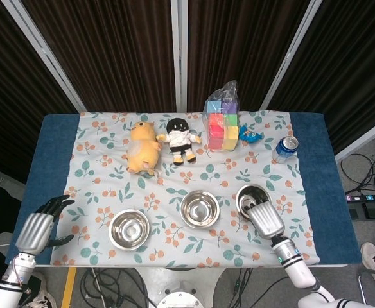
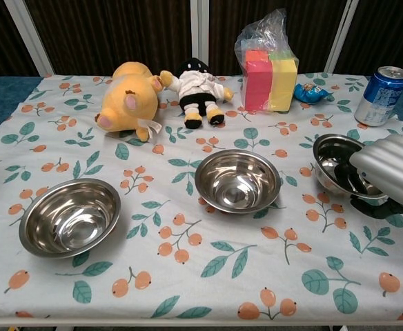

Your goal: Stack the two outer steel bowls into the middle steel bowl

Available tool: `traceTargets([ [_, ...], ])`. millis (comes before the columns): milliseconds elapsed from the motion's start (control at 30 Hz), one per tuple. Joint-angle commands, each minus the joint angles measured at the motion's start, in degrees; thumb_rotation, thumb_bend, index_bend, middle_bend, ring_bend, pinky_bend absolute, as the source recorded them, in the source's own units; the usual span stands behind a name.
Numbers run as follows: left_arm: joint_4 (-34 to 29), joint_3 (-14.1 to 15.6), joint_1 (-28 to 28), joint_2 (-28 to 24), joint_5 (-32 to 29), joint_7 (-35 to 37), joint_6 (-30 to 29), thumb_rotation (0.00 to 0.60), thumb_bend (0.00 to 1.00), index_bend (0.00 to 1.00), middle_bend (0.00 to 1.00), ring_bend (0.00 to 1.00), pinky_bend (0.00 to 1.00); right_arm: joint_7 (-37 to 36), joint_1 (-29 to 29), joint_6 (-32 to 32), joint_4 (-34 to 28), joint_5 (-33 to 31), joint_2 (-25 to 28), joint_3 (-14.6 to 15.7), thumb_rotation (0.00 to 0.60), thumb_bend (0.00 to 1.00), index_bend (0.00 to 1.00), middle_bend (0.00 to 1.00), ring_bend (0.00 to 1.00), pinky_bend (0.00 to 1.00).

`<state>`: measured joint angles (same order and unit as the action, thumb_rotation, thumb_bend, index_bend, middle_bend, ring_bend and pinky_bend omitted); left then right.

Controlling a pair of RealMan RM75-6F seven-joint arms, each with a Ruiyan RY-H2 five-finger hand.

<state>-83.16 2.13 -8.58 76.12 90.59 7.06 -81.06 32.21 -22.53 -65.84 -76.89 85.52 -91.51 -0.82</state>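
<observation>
Three steel bowls in a near row on the floral cloth, head view: left bowl, middle bowl, right bowl. Right hand sits over the right bowl's near rim, gripping it. Left hand is over the table's near-left corner, fingers apart, holding nothing. Far side: yellow plush, small doll, bagged blocks, blue can.

Chest view: right bowl is tilted, its near edge lifted, shadow under it; right hand holds its right rim. Middle bowl and left bowl lie flat, well apart. Left hand out of this view.
</observation>
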Motion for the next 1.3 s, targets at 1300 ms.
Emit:
traceTargets([
  [1300,2.1,-0.2,0.9,-1.2,-0.4,4.0,-1.3,0.600,0.12,0.25,0.25,0.18,0.31,12.7,-12.2,10.6,-12.0,-1.5,-3.5,-3.7,0.600,0.00,0.32,0.37,0.37,0.40],
])
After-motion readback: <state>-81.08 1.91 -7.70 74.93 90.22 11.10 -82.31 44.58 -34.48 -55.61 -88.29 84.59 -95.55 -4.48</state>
